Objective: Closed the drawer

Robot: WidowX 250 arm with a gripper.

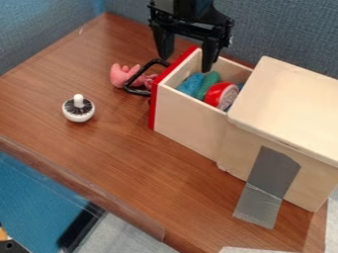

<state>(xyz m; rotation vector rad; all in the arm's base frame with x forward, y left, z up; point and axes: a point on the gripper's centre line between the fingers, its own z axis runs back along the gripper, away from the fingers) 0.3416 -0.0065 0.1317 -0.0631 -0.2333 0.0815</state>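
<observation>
Looking steeply down from the near side of the worktop (pixel 119 153), fairly close, facing its far corner and the blue partitions (pixel 284 29) behind.

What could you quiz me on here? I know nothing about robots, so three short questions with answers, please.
1. True or false: the drawer with the red front stands open.
2. Which lies right by the black handle?
a) the grey tape
b) the pink toy
c) the white knob
3. Fill in the blank: the fingers of the gripper are spread ____.

Key: 1. true; 2. b; 3. apart
</observation>
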